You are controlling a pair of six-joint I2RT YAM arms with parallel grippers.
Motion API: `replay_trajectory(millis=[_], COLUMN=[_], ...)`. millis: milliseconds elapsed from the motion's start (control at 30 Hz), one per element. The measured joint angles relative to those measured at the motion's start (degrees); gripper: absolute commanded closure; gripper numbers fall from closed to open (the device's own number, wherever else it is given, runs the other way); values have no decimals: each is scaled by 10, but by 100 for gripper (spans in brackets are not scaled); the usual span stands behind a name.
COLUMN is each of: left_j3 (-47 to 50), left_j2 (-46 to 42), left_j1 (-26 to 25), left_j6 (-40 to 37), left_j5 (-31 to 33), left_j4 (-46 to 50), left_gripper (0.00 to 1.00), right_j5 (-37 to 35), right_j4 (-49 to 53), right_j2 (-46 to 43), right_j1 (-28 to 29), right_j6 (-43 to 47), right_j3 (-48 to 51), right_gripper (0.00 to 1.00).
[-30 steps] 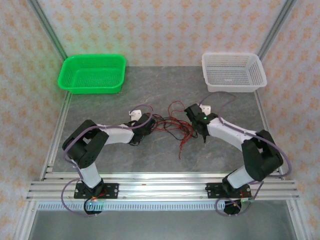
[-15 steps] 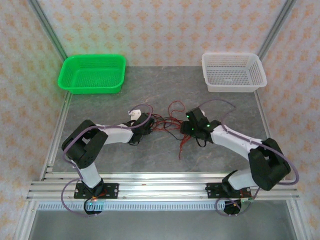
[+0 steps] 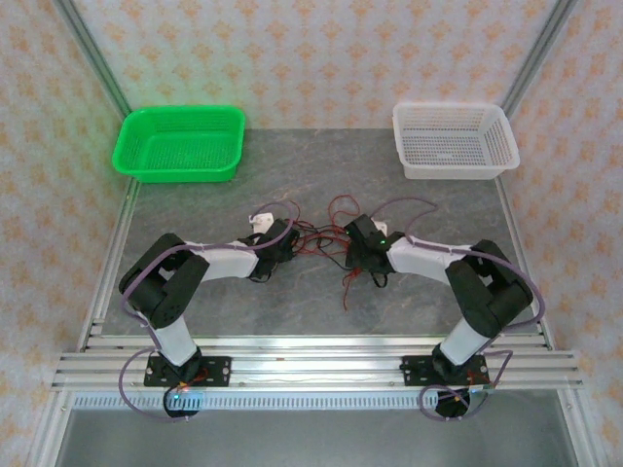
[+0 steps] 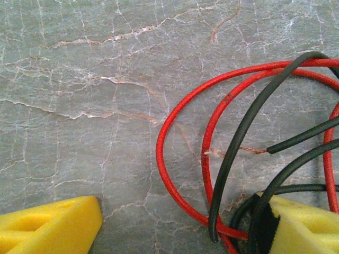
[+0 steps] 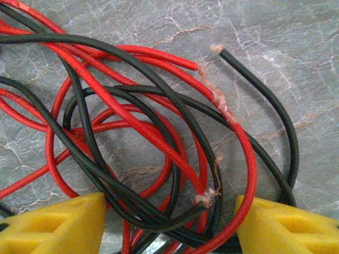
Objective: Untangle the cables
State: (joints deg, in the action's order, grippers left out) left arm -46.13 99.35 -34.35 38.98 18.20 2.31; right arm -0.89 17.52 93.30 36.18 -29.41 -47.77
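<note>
The cables lie tangled mid-table, between both arms. The left gripper stands wide, with loops (red and black mixed) touching one pad. The right gripper also gapes, and the tangle lies loose between its pads.

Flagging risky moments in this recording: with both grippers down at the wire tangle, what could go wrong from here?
1. The right gripper stands open over several crossed cables. Closing may pinch red and black together and tighten the knot.
2. Black strands hug one finger of the open left gripper. Lifting could drag the whole bundle.
3. Frayed copper ends might snag on neighbouring loops.
</note>
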Motion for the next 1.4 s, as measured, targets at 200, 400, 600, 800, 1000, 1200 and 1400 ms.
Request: replay_trajectory(millis=[200,400,600,800,1000,1200,1400], left_j3=[-3,-7,-8,-8,-7,-8,-51], left_j2=[0,0,0,0,-12,-71,-143], left_j1=[5,36,52,54,70,85,57], left_j6=[0,0,-3,-5,-18,-57,-99], left_j5=[0,-4,-10,-11,-6,-10,-43], left_j4=[6,12,13,13,39,80,105], left_gripper=[19,19,20,19,18,11,9], right_j5=[-26,-87,-120,-135,-146,-142,-63], right_j4=[22,35,64,78,94,101,101], right_j2=[13,3,-36,-41,-46,-87,-149], right_j1=[7,-25,-103,-142,-164,-175,-175], right_j6=[0,17,48,79,106,123,132], right_j3=[-14,-5,22,18,-17,-39,-38], right_gripper=[37,38,38,45,53,59,58])
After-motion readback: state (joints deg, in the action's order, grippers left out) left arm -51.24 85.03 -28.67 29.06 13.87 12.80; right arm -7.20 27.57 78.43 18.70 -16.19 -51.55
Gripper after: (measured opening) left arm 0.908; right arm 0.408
